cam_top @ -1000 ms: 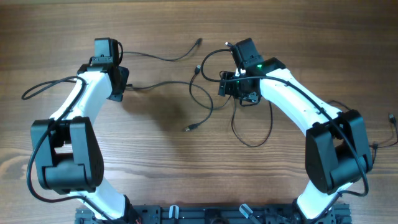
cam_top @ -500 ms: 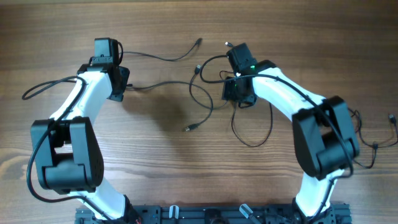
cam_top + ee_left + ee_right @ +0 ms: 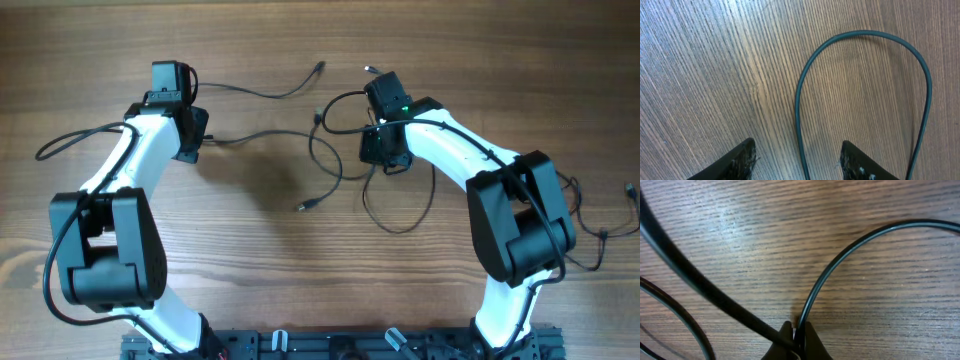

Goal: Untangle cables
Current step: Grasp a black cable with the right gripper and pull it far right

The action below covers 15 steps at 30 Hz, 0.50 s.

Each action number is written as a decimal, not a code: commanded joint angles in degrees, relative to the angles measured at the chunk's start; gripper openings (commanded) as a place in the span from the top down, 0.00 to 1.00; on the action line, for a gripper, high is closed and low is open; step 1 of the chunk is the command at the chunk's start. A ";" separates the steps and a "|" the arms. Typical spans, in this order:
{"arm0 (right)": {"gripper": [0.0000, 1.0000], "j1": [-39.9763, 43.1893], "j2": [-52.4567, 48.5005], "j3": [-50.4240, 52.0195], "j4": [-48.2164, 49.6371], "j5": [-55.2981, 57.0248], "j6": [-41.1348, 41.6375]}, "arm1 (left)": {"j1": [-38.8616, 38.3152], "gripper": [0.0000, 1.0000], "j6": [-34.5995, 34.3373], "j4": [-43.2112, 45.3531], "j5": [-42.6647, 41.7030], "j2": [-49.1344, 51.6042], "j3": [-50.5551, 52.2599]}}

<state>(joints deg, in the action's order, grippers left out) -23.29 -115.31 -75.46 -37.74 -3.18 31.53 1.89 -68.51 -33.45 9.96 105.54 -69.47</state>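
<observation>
Several thin black cables (image 3: 335,150) lie tangled on the wooden table between my arms. My right gripper (image 3: 384,152) sits on the tangle's right side, shut on one thin cable (image 3: 850,250) that curves up and away from its fingertips (image 3: 812,330). A blurred, thicker-looking dark strand (image 3: 700,280) crosses in front of the right gripper (image 3: 800,327). One loop (image 3: 400,215) hangs below it and a silvery plug end (image 3: 303,206) lies nearby. My left gripper (image 3: 192,138) is open. A cable loop (image 3: 860,35) runs between its fingers (image 3: 742,160) without touching them; the left gripper (image 3: 798,146) straddles it.
Another thin cord runs from near the left arm to a plug end (image 3: 319,67) at the top. Thicker arm wiring loops out at the left (image 3: 60,145) and right (image 3: 600,238). The arm bases stand on a rail (image 3: 330,345) at the table's front edge.
My right gripper has moved down and closed on a thin cable. The loop below it has been drawn a little to the left. The left arm has not moved.
</observation>
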 commanded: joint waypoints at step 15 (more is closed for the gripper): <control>0.96 4.28 25.62 -8.74 -0.83 -1.62 -7.78 | 0.04 0.44 -0.79 0.02 -0.11 0.02 -0.07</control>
<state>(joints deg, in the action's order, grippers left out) -20.18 -96.97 -82.74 -39.42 -12.14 25.54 1.89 -68.53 -33.45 9.93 105.54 -69.47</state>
